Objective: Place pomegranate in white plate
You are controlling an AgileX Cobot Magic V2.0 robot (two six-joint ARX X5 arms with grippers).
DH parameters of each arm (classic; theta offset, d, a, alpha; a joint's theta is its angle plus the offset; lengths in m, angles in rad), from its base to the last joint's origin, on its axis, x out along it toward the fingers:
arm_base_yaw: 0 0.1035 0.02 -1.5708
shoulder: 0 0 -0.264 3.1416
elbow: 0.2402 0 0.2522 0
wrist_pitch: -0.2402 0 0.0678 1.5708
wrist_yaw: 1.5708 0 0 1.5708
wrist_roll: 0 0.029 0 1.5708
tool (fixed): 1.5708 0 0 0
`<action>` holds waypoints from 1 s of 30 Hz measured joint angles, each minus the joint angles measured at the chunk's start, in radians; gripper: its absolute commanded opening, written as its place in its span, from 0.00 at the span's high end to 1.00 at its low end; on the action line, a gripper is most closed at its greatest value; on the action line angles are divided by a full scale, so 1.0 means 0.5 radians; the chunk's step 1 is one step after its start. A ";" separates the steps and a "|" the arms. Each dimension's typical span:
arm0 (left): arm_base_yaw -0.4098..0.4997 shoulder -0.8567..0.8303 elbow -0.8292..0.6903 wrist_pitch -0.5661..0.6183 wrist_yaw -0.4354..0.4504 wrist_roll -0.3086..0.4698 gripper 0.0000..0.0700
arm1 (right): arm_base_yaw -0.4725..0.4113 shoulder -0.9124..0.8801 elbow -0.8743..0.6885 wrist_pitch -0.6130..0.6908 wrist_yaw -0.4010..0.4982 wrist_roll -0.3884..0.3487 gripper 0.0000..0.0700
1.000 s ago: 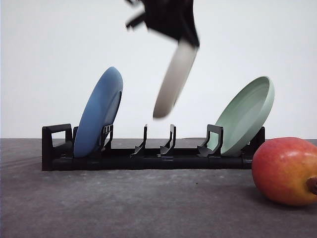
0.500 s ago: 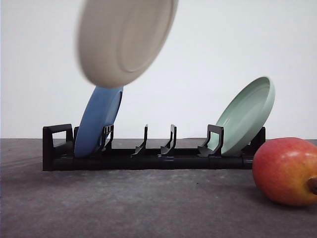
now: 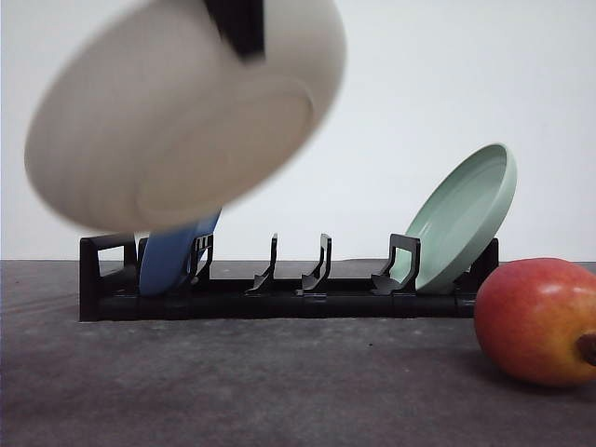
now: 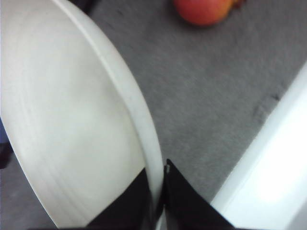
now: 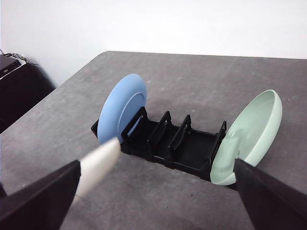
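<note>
From the front, the wide cream-white round plate [image 3: 177,116] hangs blurred in the air above the bench's left half, its underside facing the camera, a dark finger [image 3: 237,26] of the left gripper crossing its upper rim. It hides most of the blue round plate [image 3: 168,256] standing in the left end of the black slotted plastic rack [image 3: 279,284]; the pale green round plate [image 3: 466,216] leans in the rack's right end, with the middle slots between them free. The red-and-yellow smooth pomegranate [image 3: 538,321] rests on the grey bench [image 3: 261,382] near its right edge, partly cut off, just in front of the rack's right end. The left wrist view shows the left gripper [image 4: 158,201] clamped onto the plate's rim, one black finger on either side, the pomegranate well away across bare grey surface. The right wrist view looks over the whole rack from above, wide open bench around it; the right gripper [image 5: 158,211] has its dark fingers spread far apart, holding nothing, and the white plate's edge shows as a pale blur.
</note>
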 measured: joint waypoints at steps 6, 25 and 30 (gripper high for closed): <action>-0.048 0.229 -0.153 0.151 -0.042 -0.019 1.00 | 0.000 0.000 0.000 0.000 0.000 0.027 0.07; -0.121 0.873 -0.153 0.200 -0.101 -0.023 1.00 | 0.000 0.000 0.000 -0.002 0.000 0.029 0.07; -0.121 0.873 -0.153 0.220 -0.102 -0.024 0.86 | 0.000 0.000 0.000 -0.021 0.000 0.029 0.07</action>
